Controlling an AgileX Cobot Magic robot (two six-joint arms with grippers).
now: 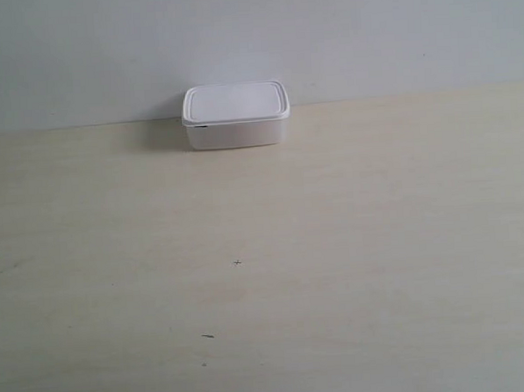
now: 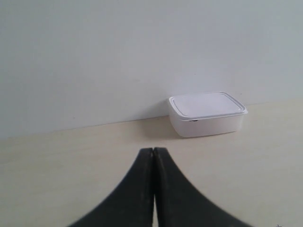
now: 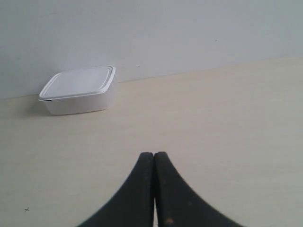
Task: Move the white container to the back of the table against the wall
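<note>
The white container point(image 1: 236, 115) stands lidded at the back of the table point(image 1: 266, 266), its rear edge at the wall point(image 1: 254, 38). The left wrist view shows the same container point(image 2: 207, 113) by the wall point(image 2: 118, 56), well beyond my left gripper point(image 2: 154, 150), whose black tips are pressed together on nothing. Seen from the right wrist, the container point(image 3: 79, 89) lies far off from my right gripper point(image 3: 154, 154), also shut and empty. Neither arm appears in the exterior view.
A few tiny dark specks point(image 1: 237, 262) mark the pale wood-grain tabletop toward its front. Nothing else stands on the table in any view.
</note>
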